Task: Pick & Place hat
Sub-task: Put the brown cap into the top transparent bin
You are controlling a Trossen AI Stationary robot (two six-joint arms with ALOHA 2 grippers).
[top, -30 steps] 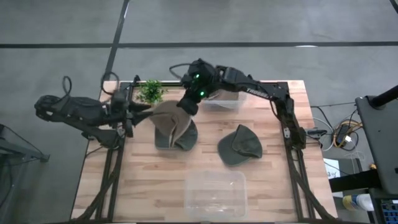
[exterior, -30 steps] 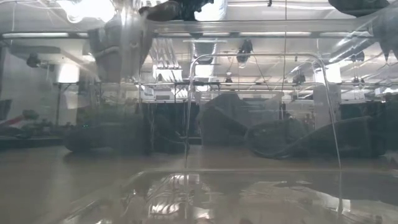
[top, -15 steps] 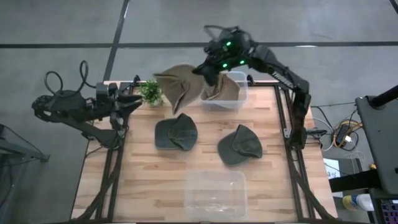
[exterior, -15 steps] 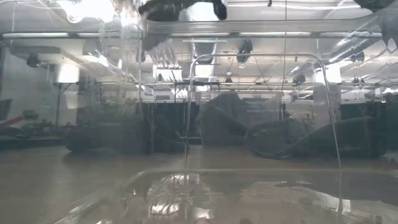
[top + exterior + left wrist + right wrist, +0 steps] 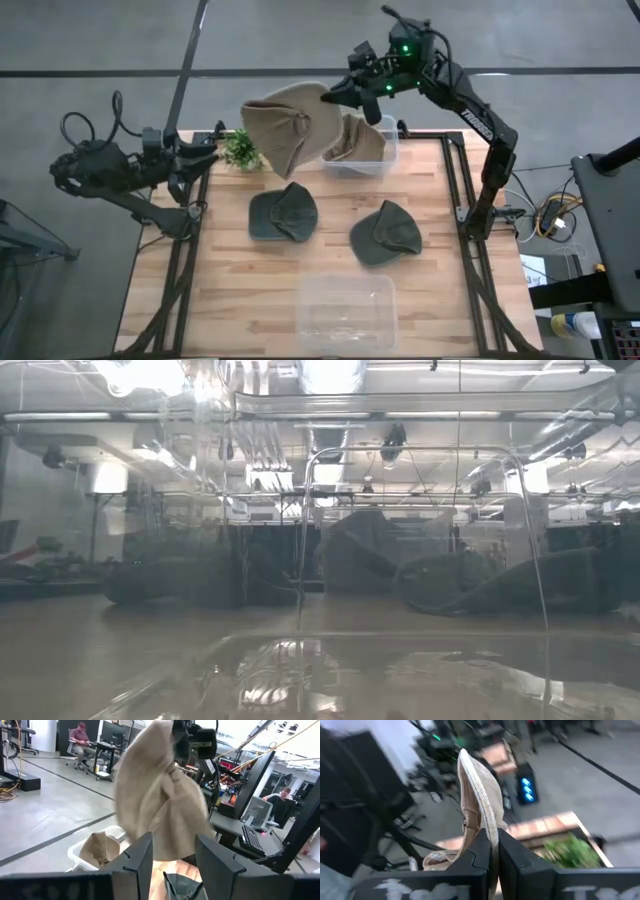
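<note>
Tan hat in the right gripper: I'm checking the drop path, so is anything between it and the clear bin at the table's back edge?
Nothing visible blocks it. The right gripper holds the tan hat aloft beside the clear bin, which already holds another tan hat.

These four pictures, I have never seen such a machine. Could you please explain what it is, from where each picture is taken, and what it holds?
It is a robot with two dark arms at a wooden table. One camera looks down from above, one sits at table height, and one rides on each wrist. The right end effector, raised high, pinches a tan hat by its edge. The left end effector waits open at the table's side. On the table lie two dark green hats, a small plant, an empty clear bin, and another bin holding a second tan hat.
</note>
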